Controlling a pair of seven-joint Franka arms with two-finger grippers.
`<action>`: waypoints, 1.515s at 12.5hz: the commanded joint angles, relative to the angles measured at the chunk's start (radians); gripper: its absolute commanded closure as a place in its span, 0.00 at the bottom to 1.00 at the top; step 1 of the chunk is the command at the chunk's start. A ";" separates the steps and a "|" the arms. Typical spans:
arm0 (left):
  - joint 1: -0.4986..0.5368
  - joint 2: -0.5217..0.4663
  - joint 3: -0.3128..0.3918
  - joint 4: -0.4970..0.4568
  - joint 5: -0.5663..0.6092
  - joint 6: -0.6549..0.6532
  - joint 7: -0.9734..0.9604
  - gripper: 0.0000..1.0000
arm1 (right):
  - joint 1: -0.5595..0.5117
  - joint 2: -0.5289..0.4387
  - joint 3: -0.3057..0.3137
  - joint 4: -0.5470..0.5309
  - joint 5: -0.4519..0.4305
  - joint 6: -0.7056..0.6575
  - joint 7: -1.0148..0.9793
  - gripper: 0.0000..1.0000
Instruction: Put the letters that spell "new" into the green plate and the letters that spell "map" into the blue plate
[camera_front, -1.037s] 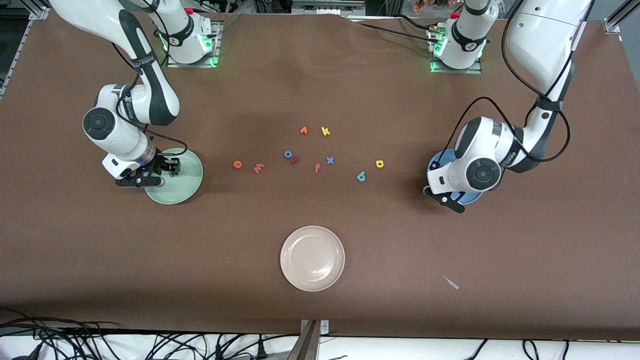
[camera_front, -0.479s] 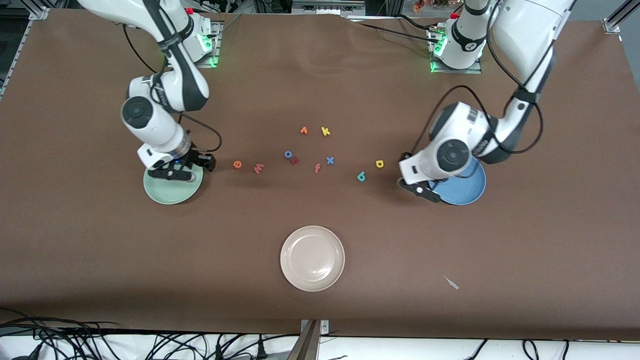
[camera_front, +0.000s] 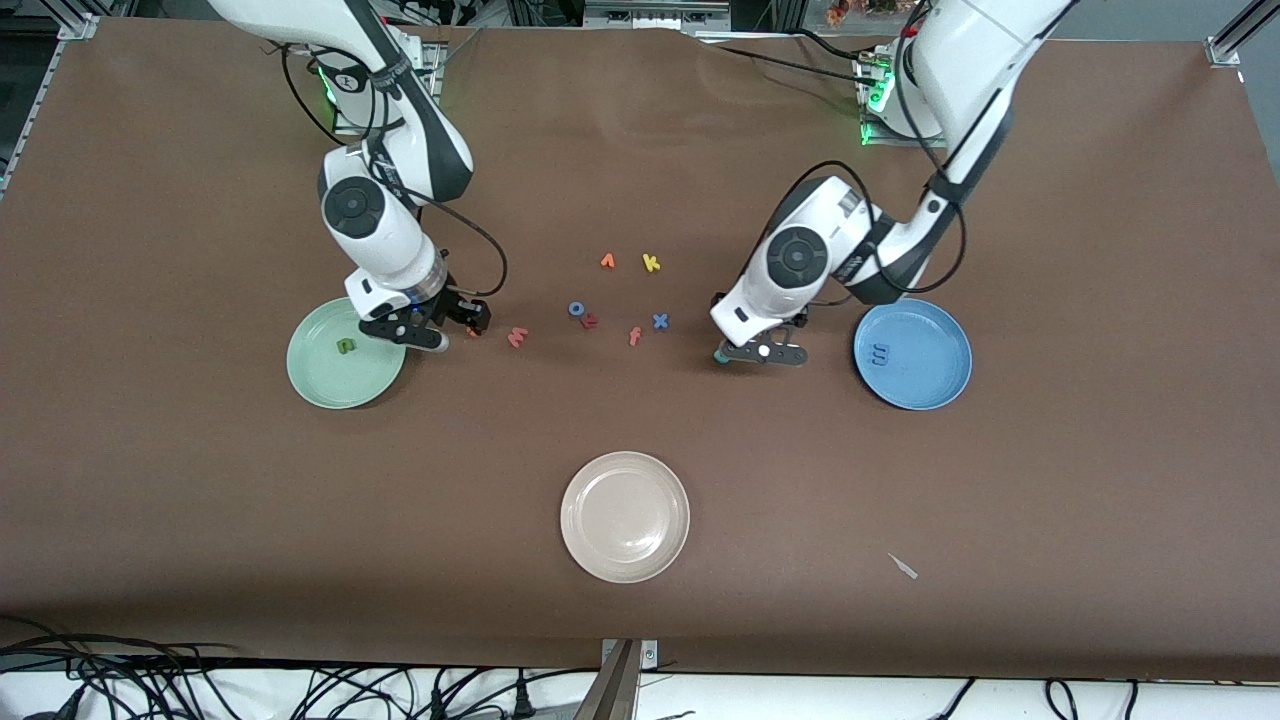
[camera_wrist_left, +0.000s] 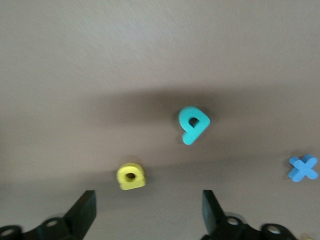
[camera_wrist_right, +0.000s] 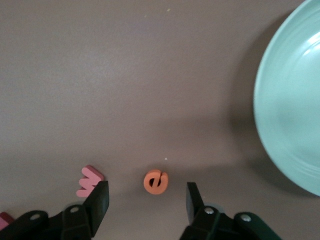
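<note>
Right end effector (camera_wrist_right: 145, 202) hovers wide over orange "e" (camera_wrist_right: 155, 181); left end effector (camera_wrist_left: 149, 212) wide near teal "p" (camera_wrist_left: 193, 123).

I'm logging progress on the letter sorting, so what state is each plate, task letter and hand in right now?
green plate: holds the green n.
blue plate: holds the blue m.
orange e: on the table, below the right hand.
pink w: on the table.
yellow a: on the table.
teal p: on the table.
cream plate: nothing in it.
left hand: open, holding nothing.
right hand: open, holding nothing.
</note>
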 joint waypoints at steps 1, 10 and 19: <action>0.008 0.016 0.009 -0.032 0.068 0.055 -0.043 0.32 | 0.016 0.054 -0.002 -0.024 0.008 0.107 0.016 0.29; 0.022 0.036 0.012 -0.049 0.085 0.058 -0.043 0.98 | 0.030 0.079 -0.004 -0.094 0.003 0.218 0.007 0.65; 0.212 -0.138 0.007 -0.038 0.085 -0.276 0.296 1.00 | 0.028 -0.151 -0.237 -0.028 -0.014 -0.196 -0.396 1.00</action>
